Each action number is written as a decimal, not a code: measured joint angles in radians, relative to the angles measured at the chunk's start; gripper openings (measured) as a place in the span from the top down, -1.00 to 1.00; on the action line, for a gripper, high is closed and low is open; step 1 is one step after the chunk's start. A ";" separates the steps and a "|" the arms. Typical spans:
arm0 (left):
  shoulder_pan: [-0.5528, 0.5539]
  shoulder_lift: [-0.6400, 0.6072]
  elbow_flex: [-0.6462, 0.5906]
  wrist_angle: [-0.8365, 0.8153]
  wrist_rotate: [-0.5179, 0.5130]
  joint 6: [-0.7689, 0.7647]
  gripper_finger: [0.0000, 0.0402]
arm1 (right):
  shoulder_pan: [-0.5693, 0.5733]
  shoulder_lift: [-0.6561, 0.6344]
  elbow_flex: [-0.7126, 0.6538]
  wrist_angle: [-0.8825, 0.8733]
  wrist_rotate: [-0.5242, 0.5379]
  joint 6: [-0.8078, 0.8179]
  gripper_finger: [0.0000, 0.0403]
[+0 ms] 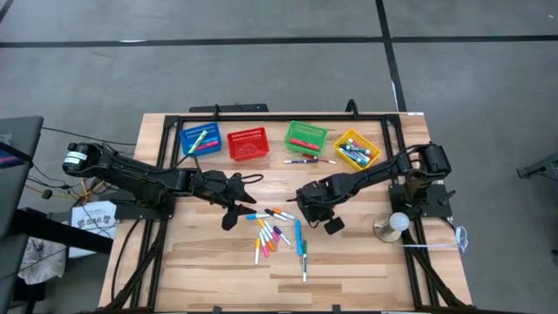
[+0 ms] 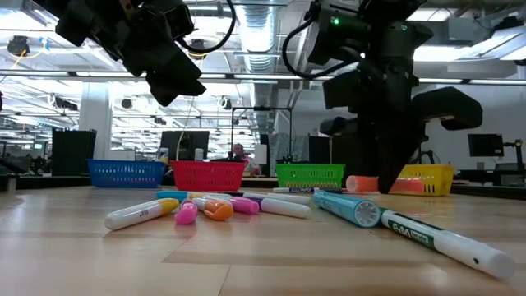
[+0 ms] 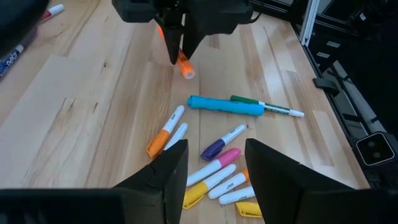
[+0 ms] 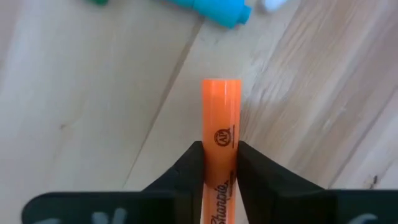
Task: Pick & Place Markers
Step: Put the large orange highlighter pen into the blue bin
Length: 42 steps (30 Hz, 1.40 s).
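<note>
Several markers lie loose in a heap on the wooden table, among them a thick teal one and a green-capped one. My right gripper stands just right of the heap, pointing down, shut on an orange marker. My left gripper hovers open on the heap's left side, above the table, with nothing between its fingers. My right gripper pinches the orange marker's barrel between its two fingers, which come from above and lie across it. One end juts out beyond the fingers. The marker lies roughly level, close over the wood; whether it still touches, I cannot tell.
Along the far edge stand a blue basket, a red one, a green one and a yellow one, some holding markers. A few loose markers lie before the green basket. A white ball on a stand stands at the right.
</note>
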 joint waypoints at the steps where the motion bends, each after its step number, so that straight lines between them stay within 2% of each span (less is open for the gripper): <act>1: 0.000 0.000 0.000 0.000 0.000 0.000 0.21 | 0.000 -0.001 0.009 -0.004 0.000 0.001 0.67; 13: 0.000 0.000 0.000 0.026 0.000 0.001 0.21 | -0.014 -0.003 0.218 -0.025 0.082 0.069 0.68; 42: 0.000 0.000 -0.001 0.097 -0.009 0.003 0.21 | -0.081 -0.005 0.972 0.036 0.082 0.034 0.67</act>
